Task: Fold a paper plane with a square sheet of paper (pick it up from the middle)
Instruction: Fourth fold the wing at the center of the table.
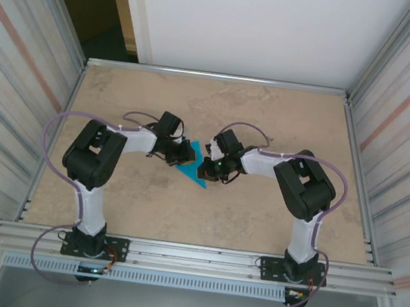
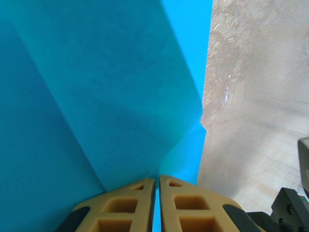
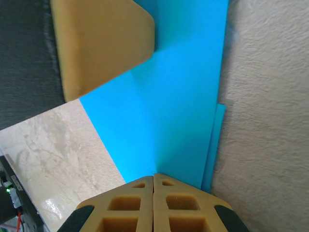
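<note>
One creased sheet, at the middle of the table, is touched by two grippers: left gripper leftward, slightly open, right gripper rightward, pressed together.

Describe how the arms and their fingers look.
The left arm and right arm have white links, bulky black joints and a looping lavender cable each. The fingers are tan blocks with rectangular cut-outs and black outer corners.

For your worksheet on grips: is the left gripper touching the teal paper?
Touching. The left wrist view shows the teal paper against the slightly open fingers of the left gripper.
</note>
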You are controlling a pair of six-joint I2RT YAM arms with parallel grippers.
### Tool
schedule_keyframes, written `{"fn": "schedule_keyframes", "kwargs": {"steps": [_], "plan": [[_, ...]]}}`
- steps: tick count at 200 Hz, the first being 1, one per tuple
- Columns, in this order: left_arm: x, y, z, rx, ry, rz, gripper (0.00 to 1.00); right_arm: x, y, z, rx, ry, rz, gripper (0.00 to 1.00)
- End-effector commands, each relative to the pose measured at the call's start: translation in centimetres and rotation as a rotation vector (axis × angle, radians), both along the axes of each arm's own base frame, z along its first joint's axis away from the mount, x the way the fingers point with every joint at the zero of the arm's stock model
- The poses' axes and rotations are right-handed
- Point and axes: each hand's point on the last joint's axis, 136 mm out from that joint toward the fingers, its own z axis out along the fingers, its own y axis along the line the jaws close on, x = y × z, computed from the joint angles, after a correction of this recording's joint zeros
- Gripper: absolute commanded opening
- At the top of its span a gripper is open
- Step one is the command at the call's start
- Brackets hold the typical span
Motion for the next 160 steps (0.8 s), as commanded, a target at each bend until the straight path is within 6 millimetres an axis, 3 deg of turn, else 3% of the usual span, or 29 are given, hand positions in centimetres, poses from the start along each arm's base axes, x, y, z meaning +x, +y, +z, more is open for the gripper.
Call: {"fn": "schedule_keyframes", "kwargs": {"steps": [1,71,120,143,160], "plan": [[-2.4,3.4,-4.7,0.182,0.147,0.049,0.13,-0.9,-1.0,-1.7,-0.047,0.039,0.021,0.06],[-3.4,5.3,-6.2,0.304,0.218,0.064,0.13,-4.0,-3.0,-1.2,-0.04,0.066,0.07,0.05],[-3.5,5.4,-6.2,0.312,0.222,0.061,0.13,-6.7,-5.0,-1.2,-0.059,0.102,0.087,0.05],[-3.2,5.0,-5.9,0.293,0.212,0.055,0.13,-6.8,-5.6,-0.6,-0.057,0.091,0.075,0.05],[-3.0,4.8,-5.6,0.28,0.201,0.052,0.13,-5.7,-5.2,1.3,-0.021,0.036,0.057,0.05]]}}
